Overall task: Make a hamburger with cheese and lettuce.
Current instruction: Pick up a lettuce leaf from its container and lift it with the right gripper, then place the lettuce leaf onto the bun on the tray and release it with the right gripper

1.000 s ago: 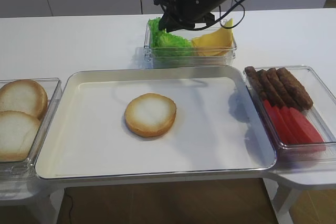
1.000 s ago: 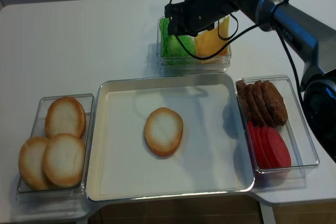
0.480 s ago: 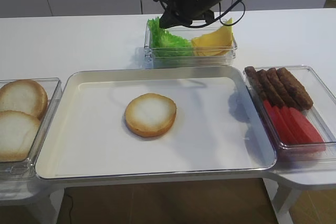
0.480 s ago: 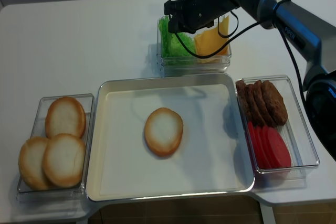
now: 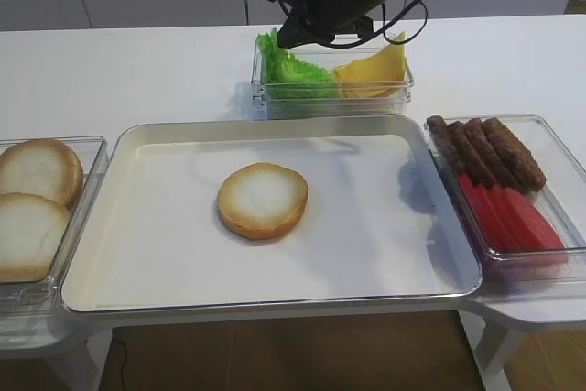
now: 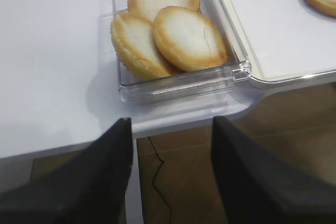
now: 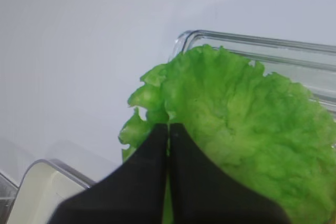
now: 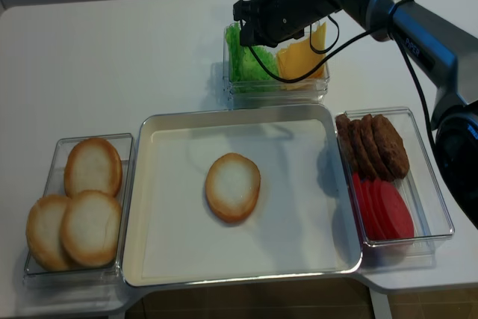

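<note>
Right gripper pinched on lettuce, apparently, over far bin; left gripper spread, near left.

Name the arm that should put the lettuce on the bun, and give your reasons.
Right. The right gripper is already shut on a lettuce leaf over the back container. The left gripper hangs open off the table edge by the spare buns, far from the lettuce.

Bright, even overhead light, soft shadows on the tray, mild glare on the white surface; exterior views sharp, close end effector fingers blurred in wrist views.
</note>
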Tool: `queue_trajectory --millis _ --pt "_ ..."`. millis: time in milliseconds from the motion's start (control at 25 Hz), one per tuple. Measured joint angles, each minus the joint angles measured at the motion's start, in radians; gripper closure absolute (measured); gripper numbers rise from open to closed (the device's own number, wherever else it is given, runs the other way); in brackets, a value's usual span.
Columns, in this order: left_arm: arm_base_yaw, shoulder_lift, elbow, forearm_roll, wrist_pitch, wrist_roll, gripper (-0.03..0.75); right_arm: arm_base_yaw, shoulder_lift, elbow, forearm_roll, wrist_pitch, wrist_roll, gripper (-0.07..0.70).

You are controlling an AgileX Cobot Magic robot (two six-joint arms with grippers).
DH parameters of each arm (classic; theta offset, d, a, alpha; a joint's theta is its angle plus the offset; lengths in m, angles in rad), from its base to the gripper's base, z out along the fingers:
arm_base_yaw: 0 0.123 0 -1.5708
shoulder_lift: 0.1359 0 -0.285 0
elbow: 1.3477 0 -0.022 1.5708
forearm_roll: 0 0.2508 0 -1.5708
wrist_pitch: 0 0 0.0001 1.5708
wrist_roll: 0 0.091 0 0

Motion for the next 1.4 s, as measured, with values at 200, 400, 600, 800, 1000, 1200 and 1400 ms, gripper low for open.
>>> queue_trajectory --millis 200,400,600,800,1000,1200,1400 --pt "0.000 0.000 0.000 0.000 0.000 0.000 0.352 0.000 -0.011 0.000 0.000 0.002 -0.016 0.636" --pt "0.000 0.000 0.000 0.000 0.000 0.000 0.352 0.000 -0.036 0.000 -0.010 0.020 -0.018 0.636" --pt "0.000 0.000 0.000 0.000 0.000 0.000 0.352 0.000 -0.061 0.000 -0.033 0.034 -0.020 0.636" --pt "0.000 0.000 0.000 0.000 0.000 0.000 0.353 0.000 -0.098 0.000 -0.060 0.050 -0.020 0.636" --pt "0.000 0.000 0.000 0.000 0.000 0.000 0.353 0.000 -0.116 0.000 -0.093 0.073 -0.018 0.636" --pt "0.000 0.000 0.000 0.000 -0.001 0.000 0.354 0.000 -0.123 0.000 -0.101 0.089 -0.018 0.636" --pt "0.000 0.000 0.000 0.000 -0.001 0.000 0.356 0.000 -0.137 0.000 -0.107 0.100 -0.018 0.636"
